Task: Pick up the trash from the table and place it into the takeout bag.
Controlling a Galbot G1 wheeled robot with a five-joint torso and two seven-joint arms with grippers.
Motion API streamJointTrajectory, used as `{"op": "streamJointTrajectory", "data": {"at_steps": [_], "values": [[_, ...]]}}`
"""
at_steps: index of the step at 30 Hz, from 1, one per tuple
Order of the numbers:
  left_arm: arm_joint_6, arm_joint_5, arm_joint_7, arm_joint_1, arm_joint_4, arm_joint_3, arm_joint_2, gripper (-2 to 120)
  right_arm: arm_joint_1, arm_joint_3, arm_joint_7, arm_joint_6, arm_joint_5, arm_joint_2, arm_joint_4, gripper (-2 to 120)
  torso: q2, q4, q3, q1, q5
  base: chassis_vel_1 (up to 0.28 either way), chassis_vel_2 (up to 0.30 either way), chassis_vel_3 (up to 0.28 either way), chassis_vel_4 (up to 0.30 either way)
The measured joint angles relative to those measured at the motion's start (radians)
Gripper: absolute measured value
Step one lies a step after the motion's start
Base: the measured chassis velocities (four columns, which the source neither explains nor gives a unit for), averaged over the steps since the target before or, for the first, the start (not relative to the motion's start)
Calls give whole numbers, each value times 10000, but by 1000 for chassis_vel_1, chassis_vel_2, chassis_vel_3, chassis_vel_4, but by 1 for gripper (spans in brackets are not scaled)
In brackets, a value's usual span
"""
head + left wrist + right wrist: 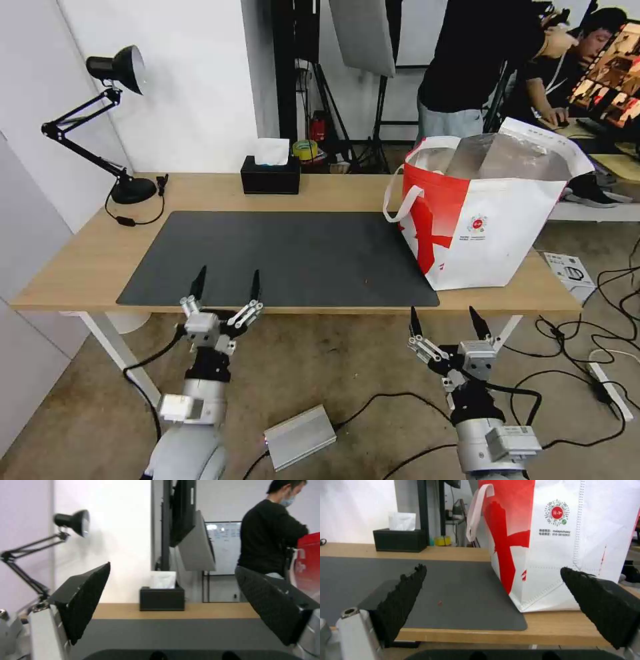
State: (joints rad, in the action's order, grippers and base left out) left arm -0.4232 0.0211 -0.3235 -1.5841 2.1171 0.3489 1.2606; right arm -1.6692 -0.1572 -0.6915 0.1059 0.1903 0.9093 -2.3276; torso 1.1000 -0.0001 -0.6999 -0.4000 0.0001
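Both my arms hang low in front of the counter (80, 267), at its near edge. My left gripper (227, 285) is spread wide with nothing between the fingers, tips up over the front of the grey mat (267, 257). My right gripper (445, 323) is spread just as wide and empty, in front of the counter edge, near the takeout bag (493, 233).

The bag stands upright at the right end of the counter, partly on the mat, mouth open, foil lining showing. I see no bowl or cup on the counter; only a tiny reddish crumb (439, 602) lies on the mat in the right wrist view. So I judge the trash is already bagged, though I cannot see down inside.

The bag looks like soft, thin fabric that would crumple if squeezed at the walls. The white loop handle (400, 200) is the place to take hold.

The tissue box (270, 175) and lamp (113, 120) sit at the back.
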Motion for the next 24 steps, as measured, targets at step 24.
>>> {"op": "streamJointTrajectory", "data": {"at_steps": [24], "values": [[-1237, -2146, -1216, -1753, -422, 441, 1758, 100, 0, 0, 0, 0, 0, 0, 0, 100, -1, 1, -1, 0, -1, 0, 0, 0, 0]]}}
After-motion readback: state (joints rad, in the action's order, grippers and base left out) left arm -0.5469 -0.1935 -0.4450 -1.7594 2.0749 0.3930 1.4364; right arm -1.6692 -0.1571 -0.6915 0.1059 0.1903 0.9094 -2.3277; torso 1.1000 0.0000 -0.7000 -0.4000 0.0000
